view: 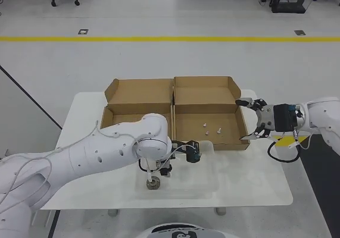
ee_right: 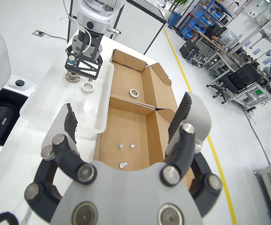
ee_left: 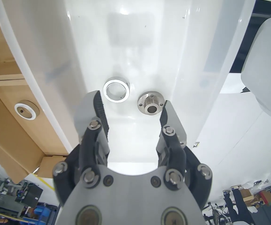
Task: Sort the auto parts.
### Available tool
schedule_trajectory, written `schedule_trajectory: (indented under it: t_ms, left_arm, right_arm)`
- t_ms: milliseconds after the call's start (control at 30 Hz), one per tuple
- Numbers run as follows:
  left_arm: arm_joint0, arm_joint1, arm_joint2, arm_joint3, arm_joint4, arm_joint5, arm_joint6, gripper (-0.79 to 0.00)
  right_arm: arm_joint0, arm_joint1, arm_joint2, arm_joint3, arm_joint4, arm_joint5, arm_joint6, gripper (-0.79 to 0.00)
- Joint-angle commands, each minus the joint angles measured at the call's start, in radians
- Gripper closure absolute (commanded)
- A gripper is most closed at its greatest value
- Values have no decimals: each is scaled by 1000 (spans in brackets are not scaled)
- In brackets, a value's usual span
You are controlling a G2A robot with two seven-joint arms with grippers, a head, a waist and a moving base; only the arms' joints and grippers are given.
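Observation:
A clear plastic tray [view: 229, 172] at the table's front holds a metal ring [ee_left: 116, 89] and a flanged metal hub [ee_left: 151, 105] side by side. My left gripper [ee_left: 132, 101] hangs open just above them, with the hub by one fingertip and nothing held. Behind the tray stand two open cardboard boxes. The left box [ee_right: 126, 76] holds one ring [ee_right: 134, 92]. The right box [view: 190, 128] holds three small bolts [ee_right: 120, 145]. My right gripper [view: 244, 120] is open and empty above the right box's outer edge.
Both boxes have their flaps [view: 139, 92] folded out toward the table's far edge. Bare white table [view: 265, 178] lies to the right of the tray. A black frame [view: 15, 89] stands off the table's left side.

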Motion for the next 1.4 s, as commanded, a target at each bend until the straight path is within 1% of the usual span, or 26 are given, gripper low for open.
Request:
schedule_trajectory:
  t_ms: [0, 33, 67, 100, 133, 167, 233, 300, 467, 700, 800, 1000, 1067, 1167, 1367]
  left_arm:
    - [11, 0, 0, 0, 19, -15, 15, -409]
    - [16, 0, 0, 2, 27, -21, 21, -406]
    - [21, 1, 0, 6, 40, -24, 24, -428]
    - [28, 1, 0, 8, 56, -26, 26, -453]
    - [37, 0, 0, 13, 74, -27, 27, -502]
    - [44, 0, 0, 18, 96, -26, 26, -499]
    - [62, -2, 0, 27, 135, -24, 24, -465]
    - [73, -5, 0, 41, 160, -33, 33, -388]
    - [92, -15, 0, 77, 214, -53, 53, -391]
    - [106, -34, 0, 109, 257, -49, 49, -391]
    - [113, -42, 0, 124, 270, -45, 45, -425]
    - [118, -53, 0, 144, 305, -47, 47, -413]
    - [118, -55, 0, 150, 309, -49, 49, -388]
    - [118, -57, 0, 156, 315, -51, 51, -379]
    - [124, -64, 0, 171, 336, -51, 52, -376]
  right_arm:
    - [0, 0, 0, 0, 0, 0, 0, -785]
    - [0, 0, 0, 0, 0, 0, 0, -785]
    - [0, 0, 0, 0, 0, 0, 0, -785]
    - [0, 0, 0, 0, 0, 0, 0, -785]
    - [0, 0, 0, 0, 0, 0, 0, -785]
    - [0, 0, 0, 0, 0, 0, 0, -785]
    - [0, 0, 0, 0, 0, 0, 0, -785]
    - [0, 0, 0, 0, 0, 0, 0, -785]
    - [0, 0, 0, 0, 0, 0, 0, -785]
    - [0, 0, 0, 0, 0, 0, 0, -785]
    - [0, 0, 0, 0, 0, 0, 0, -785]
    - [0, 0, 0, 0, 0, 0, 0, -785]
    - [0, 0, 0, 0, 0, 0, 0, -785]
    - [0, 0, 0, 0, 0, 0, 0, -785]
    - [0, 0, 0, 0, 0, 0, 0, -785]
